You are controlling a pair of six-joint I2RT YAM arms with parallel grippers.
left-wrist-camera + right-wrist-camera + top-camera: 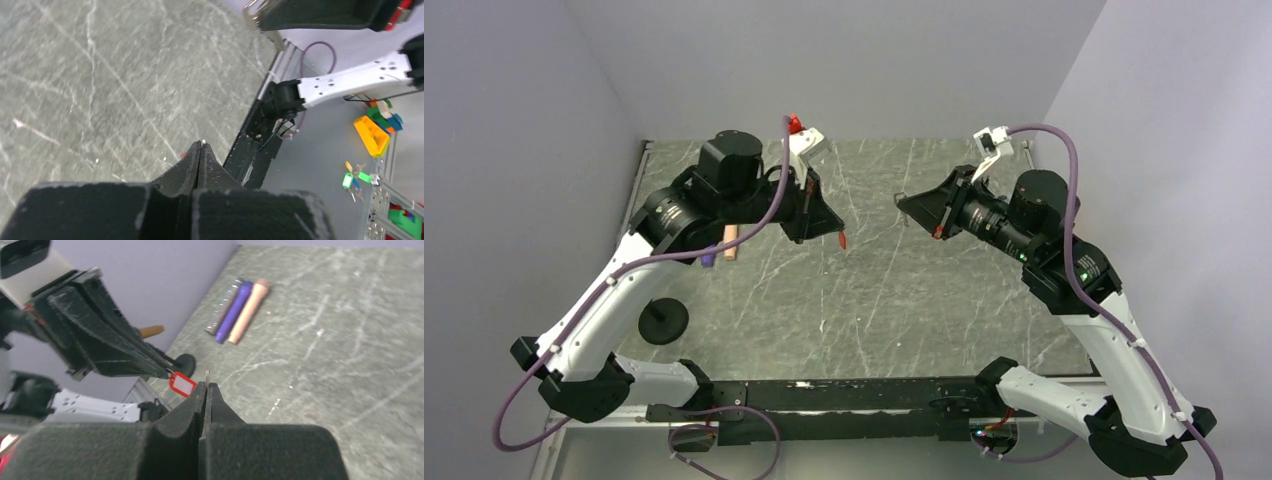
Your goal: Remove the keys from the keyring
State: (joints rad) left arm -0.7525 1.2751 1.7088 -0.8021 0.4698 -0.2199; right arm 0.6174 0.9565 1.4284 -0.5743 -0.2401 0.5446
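Note:
The keyring's red tag hangs from the tip of my left gripper, which is shut on the thin metal ring. In the top view the tag dangles above the table. In the left wrist view the left gripper is closed, with a speck of metal at the tip and a bit of red beside it. My right gripper is shut on a thin metal key standing edge-on between its pads. It faces the left gripper across a small gap in the top view. Both are held above the table.
Three pens lie side by side on the table, under the left arm in the top view. A black round-based object stands near the table's left edge. A yellow-orange box and green-tagged keys lie off the table.

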